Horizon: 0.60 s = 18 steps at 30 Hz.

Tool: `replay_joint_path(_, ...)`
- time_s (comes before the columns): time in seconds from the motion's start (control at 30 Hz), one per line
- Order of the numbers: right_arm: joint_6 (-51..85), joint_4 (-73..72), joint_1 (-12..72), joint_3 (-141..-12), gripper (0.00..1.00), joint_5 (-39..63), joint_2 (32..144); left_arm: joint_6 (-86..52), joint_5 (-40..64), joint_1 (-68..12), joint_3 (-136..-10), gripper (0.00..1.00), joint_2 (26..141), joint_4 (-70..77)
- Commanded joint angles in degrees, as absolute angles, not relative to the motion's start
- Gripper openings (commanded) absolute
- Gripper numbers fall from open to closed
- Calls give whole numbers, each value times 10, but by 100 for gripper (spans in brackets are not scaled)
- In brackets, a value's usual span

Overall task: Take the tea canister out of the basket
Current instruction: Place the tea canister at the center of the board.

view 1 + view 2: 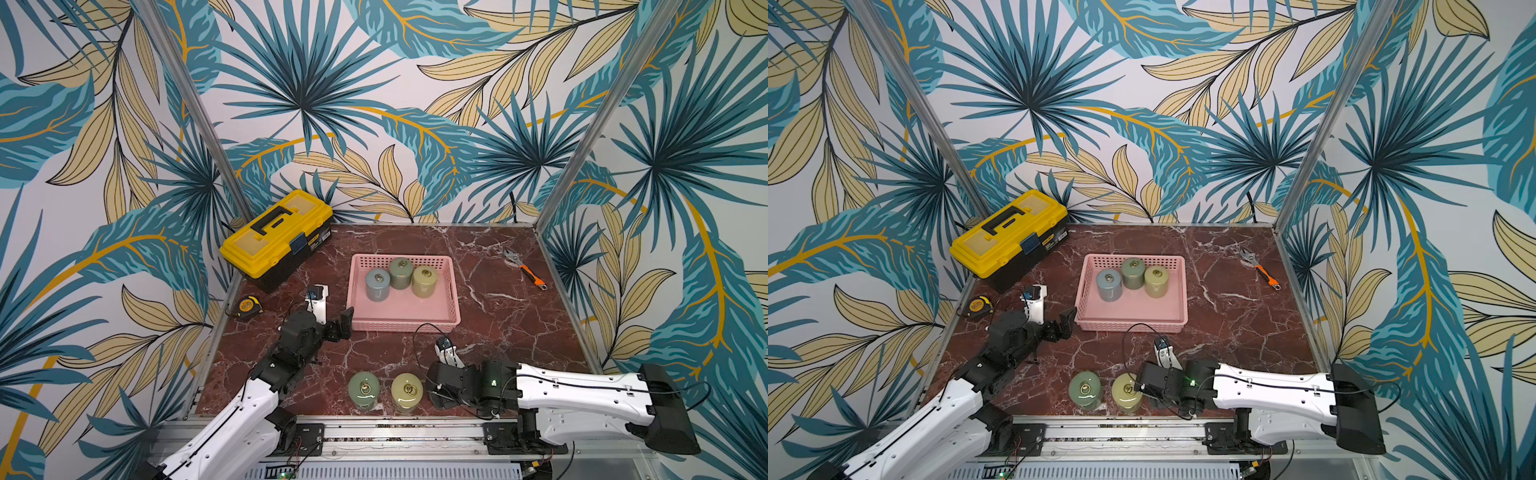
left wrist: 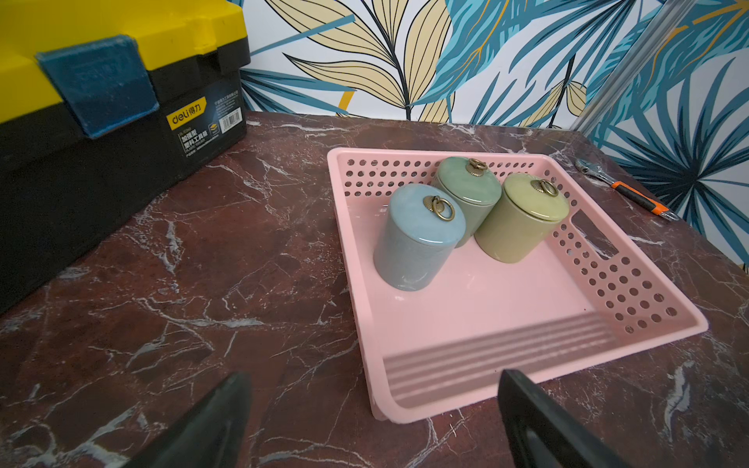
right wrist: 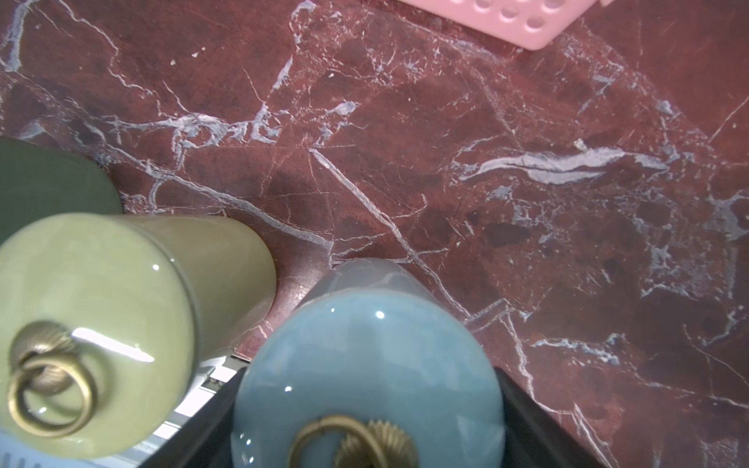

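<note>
The pink basket [image 1: 403, 325] [image 2: 336, 202] stands mid-table with three upright tea canisters at its far end: blue-grey [image 1: 377, 284] [image 2: 417, 243], green [image 1: 401, 273] and yellow-green [image 1: 424, 281]. My left gripper [image 1: 338, 326] [image 2: 373, 375] is open and empty, just off the basket's near left corner. At the front edge my right gripper [image 1: 440, 386] [image 3: 369, 405] is shut on a light blue tea canister [image 3: 364, 356], which the gripper hides in both top views. Beside it on the table stand a yellow-green canister [image 1: 406, 392] [image 3: 101, 291] and a green one [image 1: 364, 390].
A yellow-and-black toolbox [image 1: 276, 232] sits at the back left, with a tape measure [image 1: 248, 306] in front of it. An orange-handled wrench [image 1: 525, 268] lies at the right. Patterned walls close three sides, and a metal rail [image 1: 374, 432] runs along the front.
</note>
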State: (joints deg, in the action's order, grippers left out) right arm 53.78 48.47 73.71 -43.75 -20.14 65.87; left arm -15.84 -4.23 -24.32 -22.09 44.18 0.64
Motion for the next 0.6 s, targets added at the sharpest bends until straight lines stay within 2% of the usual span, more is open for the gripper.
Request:
replay_joint_path(0.0,560,465,743,-425,57,-220,654,-152,-45,-242,-202,100,434,21)
replay_joint_path(0.33,578,460,755,-412,59,-217,654,-153,-46,-242,-202,100,434,20)
replay_joint_path(0.57,591,461,762,-407,78,-214,657,-153,-46,-242,-202,100,434,19)
